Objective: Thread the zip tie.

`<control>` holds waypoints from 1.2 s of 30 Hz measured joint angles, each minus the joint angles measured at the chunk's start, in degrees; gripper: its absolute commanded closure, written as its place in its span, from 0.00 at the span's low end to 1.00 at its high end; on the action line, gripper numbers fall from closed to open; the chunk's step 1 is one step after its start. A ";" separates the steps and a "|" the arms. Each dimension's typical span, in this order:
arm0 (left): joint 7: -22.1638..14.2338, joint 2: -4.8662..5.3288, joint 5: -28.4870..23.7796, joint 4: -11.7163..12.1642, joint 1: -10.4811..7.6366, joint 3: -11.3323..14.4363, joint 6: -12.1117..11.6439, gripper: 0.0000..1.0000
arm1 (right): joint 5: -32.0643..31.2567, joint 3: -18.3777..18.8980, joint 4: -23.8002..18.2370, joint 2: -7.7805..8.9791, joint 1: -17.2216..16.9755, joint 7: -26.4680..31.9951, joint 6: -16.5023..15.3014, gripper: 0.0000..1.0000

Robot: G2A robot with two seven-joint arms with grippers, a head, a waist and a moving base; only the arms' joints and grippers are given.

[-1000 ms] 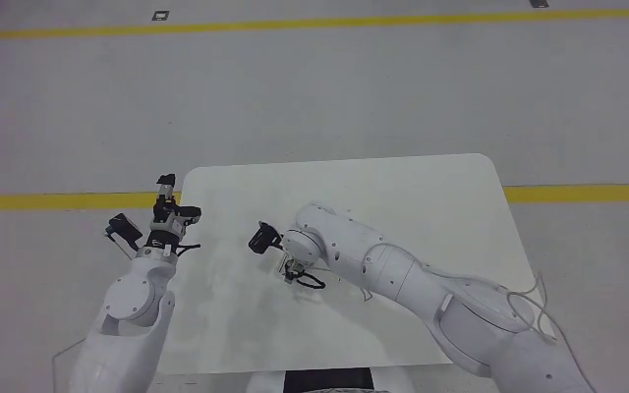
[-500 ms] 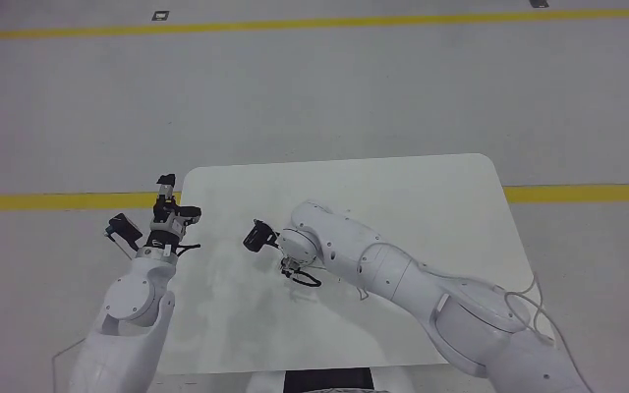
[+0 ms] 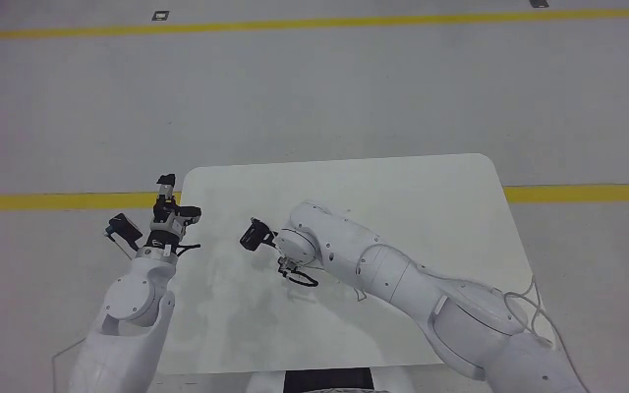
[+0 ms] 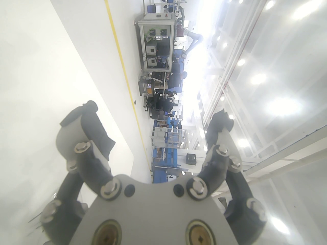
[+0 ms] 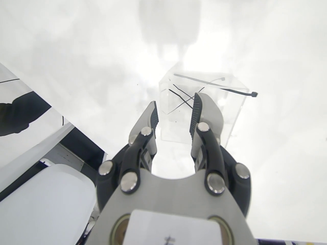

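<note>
Presently noted at centre-left of the white round-cornered table [image 3: 423, 187]: right gripper [image 5: 175, 101], jaws spread, holding nothing, poised just short of a clear square plastic box [image 5: 230, 108]. Across box top: long black plastic zip tie [image 5: 214, 84], lying flat, head end overhanging one edge. Beneath it, within the box: thinner black strands [image 5: 182, 99], crossed; contact with the fingers, cannot tell. Well apart, at table's left edge: left gripper [image 4: 155, 113], jaws spread wide, empty, aimed outward. Beyond, on grey floor [image 3: 295, 98]: yellow painted line [image 3: 295, 23], running crosswise past the table's far side.
</note>
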 measured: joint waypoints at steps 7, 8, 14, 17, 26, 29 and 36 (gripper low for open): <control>0.00 0.00 0.00 0.00 0.00 0.00 0.00 0.00 | -2.63 1.30 -2.88 0.80 -0.92 1.03 1.51 0.76; 0.00 0.00 0.00 0.00 0.00 0.00 0.00 0.00 | -3.10 1.43 -3.07 0.91 -1.07 1.17 1.78 0.76; 0.00 0.00 0.00 0.00 0.00 0.00 0.00 0.00 | -5.18 2.00 -2.71 1.23 -1.92 1.82 2.31 0.76; 0.00 0.00 0.00 0.00 0.00 0.00 0.00 0.00 | -6.03 2.08 -2.44 1.11 -2.12 1.85 2.62 0.77; 0.00 0.00 0.00 0.00 0.00 0.00 0.00 0.00 | -7.80 2.06 -1.81 0.47 -2.75 2.38 2.90 0.78; 0.00 0.00 0.00 0.00 0.00 0.00 0.00 0.00 | -8.17 1.93 -1.12 0.12 -2.84 2.50 2.74 0.78; 0.00 0.00 0.00 0.00 0.00 0.00 0.00 0.00 | -8.67 1.60 1.17 -1.00 -2.75 2.51 2.40 0.76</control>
